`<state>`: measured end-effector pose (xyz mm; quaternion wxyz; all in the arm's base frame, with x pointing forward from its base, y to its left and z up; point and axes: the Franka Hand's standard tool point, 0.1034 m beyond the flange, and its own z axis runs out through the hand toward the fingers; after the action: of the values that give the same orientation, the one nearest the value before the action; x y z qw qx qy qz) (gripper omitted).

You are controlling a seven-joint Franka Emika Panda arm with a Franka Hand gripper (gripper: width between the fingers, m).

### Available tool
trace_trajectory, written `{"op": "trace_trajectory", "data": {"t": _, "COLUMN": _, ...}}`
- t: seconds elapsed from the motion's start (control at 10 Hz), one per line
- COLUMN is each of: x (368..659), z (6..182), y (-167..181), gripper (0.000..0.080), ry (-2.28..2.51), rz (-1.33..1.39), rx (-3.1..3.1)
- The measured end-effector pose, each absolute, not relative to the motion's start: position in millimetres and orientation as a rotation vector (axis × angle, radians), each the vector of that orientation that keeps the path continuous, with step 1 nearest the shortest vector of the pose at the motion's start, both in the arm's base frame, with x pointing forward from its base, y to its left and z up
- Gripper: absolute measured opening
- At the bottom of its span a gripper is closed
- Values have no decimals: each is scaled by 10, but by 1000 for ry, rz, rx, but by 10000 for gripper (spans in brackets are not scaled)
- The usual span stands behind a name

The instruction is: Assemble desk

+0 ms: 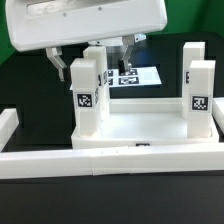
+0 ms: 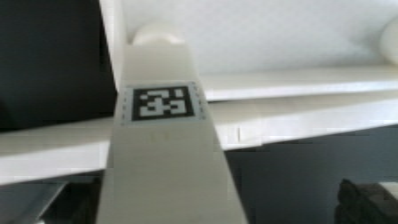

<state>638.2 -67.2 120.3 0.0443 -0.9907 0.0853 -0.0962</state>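
The white desk top lies on the black table with white tagged legs standing up at its corners: two on the exterior view's left and two on the right. My gripper hangs over the left pair, open, with one finger on either side. In the wrist view a tagged leg runs between the dark fingertips of the gripper. There is a gap beside the leg, and the jaws are not shut on it.
A long white border rail crosses the front, with another piece at the exterior view's left edge. The marker board lies behind the desk top. White edges cross behind the leg in the wrist view.
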Motion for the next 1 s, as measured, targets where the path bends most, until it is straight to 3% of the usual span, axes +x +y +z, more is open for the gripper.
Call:
{"op": "trace_trajectory", "data": {"t": 0.5, "x": 6264, "z": 1156, "y": -621, "gripper": 649, "ry": 305, "rz": -151, "rx": -3004}}
{"op": "trace_trajectory", "data": {"t": 0.7, "x": 6263, "z": 1155, "y": -624, "gripper": 390, "ry": 335, "rz": -149, "rx": -3000}}
{"op": "trace_trajectory", "data": {"t": 0.8, "x": 6264, "z": 1155, "y": -621, "gripper": 390, "ry": 366, "rz": -148, "rx": -2995}}
{"op": "trace_trajectory", "data": {"t": 1.0, "x": 6264, "z": 1155, "y": -613, "gripper": 80, "ry": 585, "rz": -133, "rx": -2952}}
